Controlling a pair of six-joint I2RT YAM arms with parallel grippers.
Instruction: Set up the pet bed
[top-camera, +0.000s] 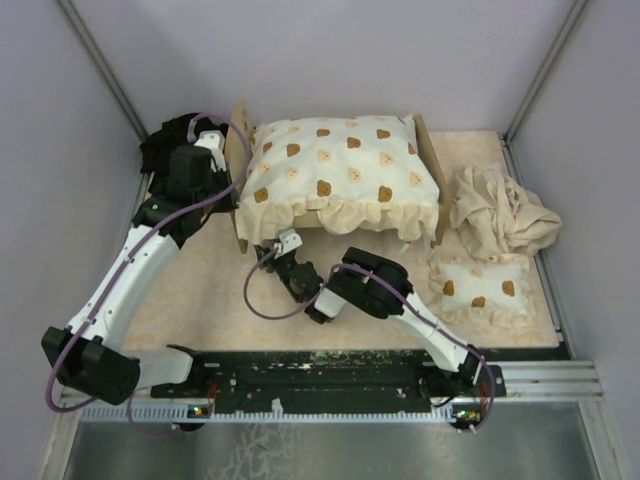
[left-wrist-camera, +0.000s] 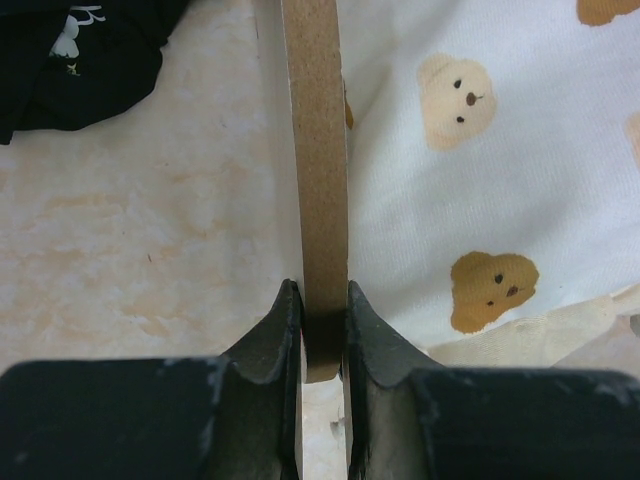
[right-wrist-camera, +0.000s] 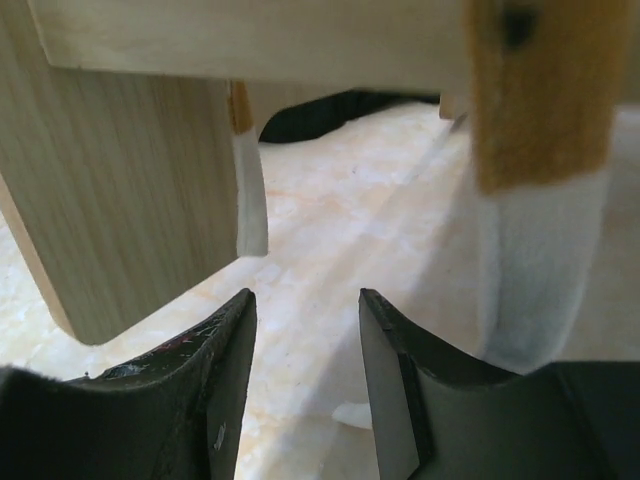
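Observation:
The pet bed stands at the back middle of the mat, and its light-wood end board (top-camera: 238, 135) shows at the left. A large cream frilled cushion (top-camera: 340, 170) with brown prints covers its top. My left gripper (top-camera: 222, 152) is at that left board. In the left wrist view the left gripper (left-wrist-camera: 322, 310) is shut on the board's edge (left-wrist-camera: 315, 150), with the cushion (left-wrist-camera: 480, 150) just to the right. My right gripper (top-camera: 285, 243) sits low at the bed's front left corner. Seen from the wrist, the right gripper (right-wrist-camera: 305, 310) is open and empty under the frame, between a wooden leg (right-wrist-camera: 130, 200) and a felt-tipped leg (right-wrist-camera: 540, 250).
A small cream printed cushion (top-camera: 480, 285) lies at the front right of the mat. A crumpled beige cloth (top-camera: 500, 210) is heaped behind it, beside the bed's right board (top-camera: 432, 170). Grey walls close in the sides. A black rail (top-camera: 330, 375) runs along the near edge.

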